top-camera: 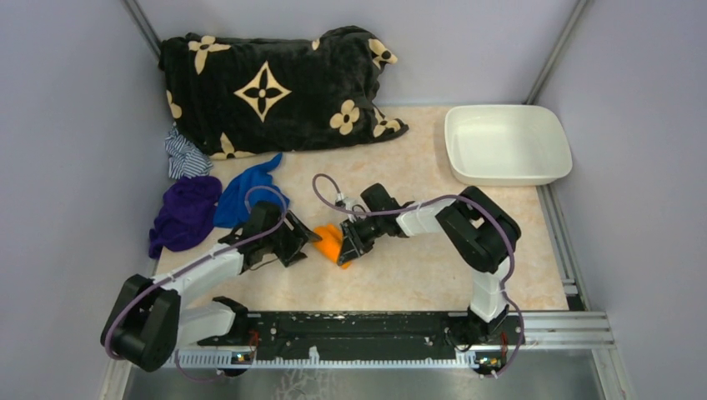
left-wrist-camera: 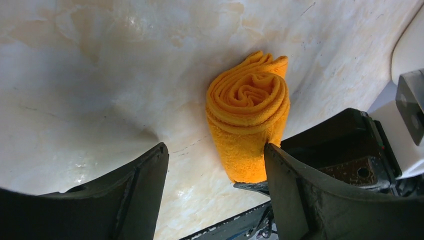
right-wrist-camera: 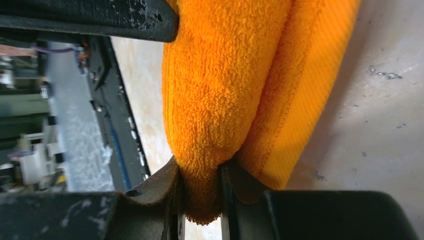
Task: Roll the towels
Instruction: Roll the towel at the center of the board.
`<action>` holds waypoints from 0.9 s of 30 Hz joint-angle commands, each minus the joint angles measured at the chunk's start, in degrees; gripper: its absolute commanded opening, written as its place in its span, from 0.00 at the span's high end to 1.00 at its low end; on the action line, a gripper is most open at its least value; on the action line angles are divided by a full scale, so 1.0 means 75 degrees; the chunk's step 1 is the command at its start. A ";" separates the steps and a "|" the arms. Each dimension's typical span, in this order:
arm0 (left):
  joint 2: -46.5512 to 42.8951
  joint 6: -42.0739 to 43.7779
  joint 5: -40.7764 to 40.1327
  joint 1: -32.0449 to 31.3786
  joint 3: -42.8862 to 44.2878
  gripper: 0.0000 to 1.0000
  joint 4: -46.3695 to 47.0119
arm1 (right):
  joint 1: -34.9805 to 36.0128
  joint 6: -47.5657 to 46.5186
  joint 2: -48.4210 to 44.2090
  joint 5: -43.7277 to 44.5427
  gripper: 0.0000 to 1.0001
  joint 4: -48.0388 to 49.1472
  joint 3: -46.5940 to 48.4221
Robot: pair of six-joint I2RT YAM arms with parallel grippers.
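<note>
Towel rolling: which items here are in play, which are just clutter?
Job: orange towel, rolled, pinched by right gripper; blue towel, crumpled; left gripper, open.
Lying about: black flowered blanket, purple cloth, striped cloth, white tub.

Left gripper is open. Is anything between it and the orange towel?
Nothing visible. Only bare table lies between the left gripper's open fingers and the rolled orange towel. The right gripper pinches one end of the roll, close beside one left finger.
</note>
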 commanded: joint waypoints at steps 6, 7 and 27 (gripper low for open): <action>0.0865 -0.0272 0.0551 -0.0052 -0.0057 0.25 0.1795 | -0.0541 0.0650 0.1390 -0.0959 1.00 -0.0316 -0.0315; 0.0943 -0.0278 0.0572 -0.0052 -0.0050 0.26 0.1912 | -0.0590 0.0693 0.1486 -0.1024 1.00 -0.0302 -0.0312; 0.2444 0.0013 0.0378 -0.0265 0.0307 0.52 0.2071 | -0.1006 0.0723 0.1004 -0.0255 0.62 -0.0665 -0.0486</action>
